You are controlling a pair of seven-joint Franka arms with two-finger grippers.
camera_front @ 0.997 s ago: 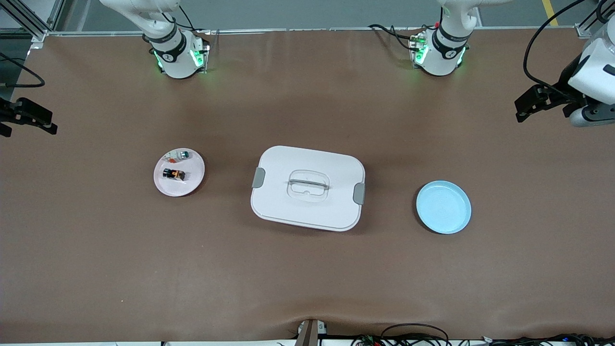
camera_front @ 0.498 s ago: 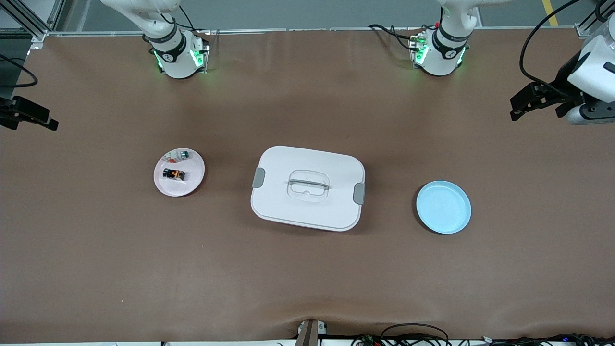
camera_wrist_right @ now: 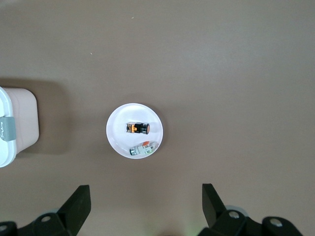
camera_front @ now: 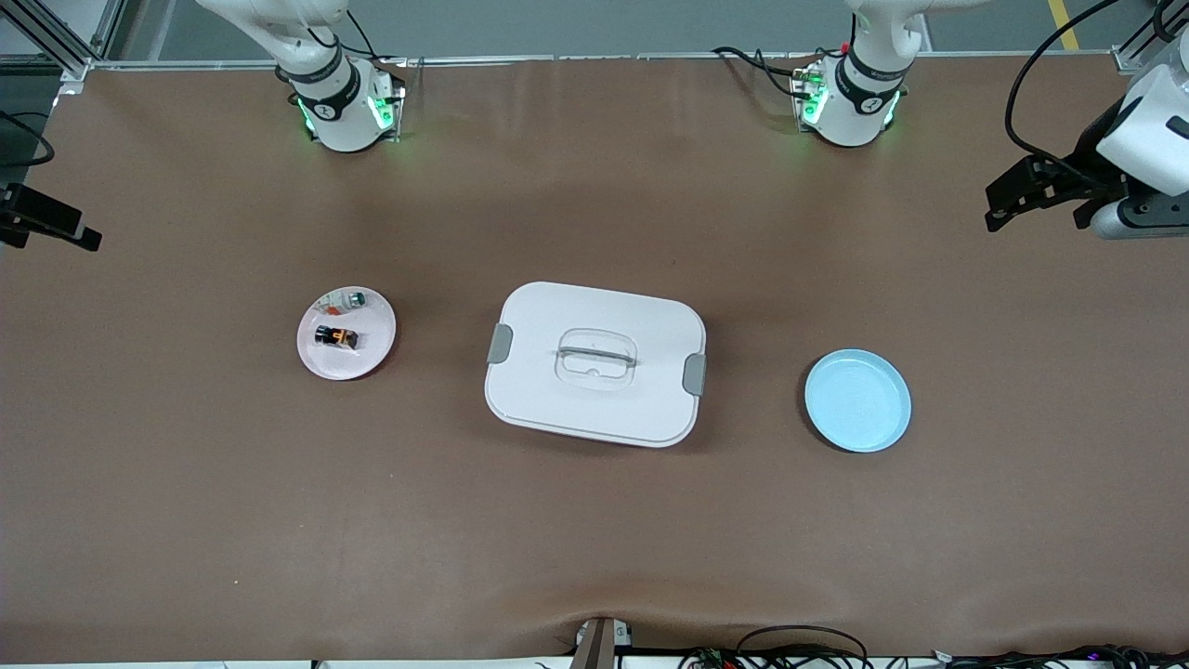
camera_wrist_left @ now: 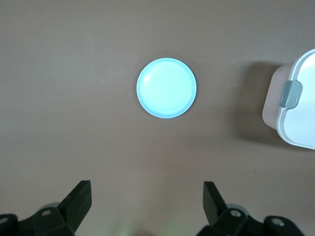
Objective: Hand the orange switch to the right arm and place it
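Switch: I see the orange switch point(camera_front: 335, 336) lying on its side on the white plate point(camera_front: 370, 348), toward the right arm's end of the desk point(camera_front: 594, 539). My right wrist view shows it too point(camera_wrist_right: 137, 128), black with an orange band, free of any pincer.

White plate: it carries two parts. The small white-green-red piece point(camera_front: 351, 299) lies just beside the switch, a little farther from the front camera, apart from it.

Box: a white lidded box point(camera_front: 594, 364) sits mid-desk between the two plates, lid on, a grey latch at each end and a recessed handle on top. I catch one latched corner of it in each wrist view.

Blue plate: the blue plate point(camera_front: 857, 400) sits toward the left arm's end of the desk, well apart from the box. In my left wrist view point(camera_wrist_left: 166, 88) its face is bare.

Left pincer: the left pincer point(camera_front: 1008, 195) hangs high over the desk's edge at the left arm's end, farther from the front camera than the blue plate. Its wrist view shows both fingers point(camera_wrist_left: 78, 199) spread wide with bare desk between them, gripping nothing.

Right pincer: the right pincer point(camera_front: 56, 229) hangs at the desk's edge at the right arm's end, well apart from the white plate. In its wrist view the fingers point(camera_wrist_right: 78, 201) stand wide, nothing between them, with the white plate and switch in sight past the tips.
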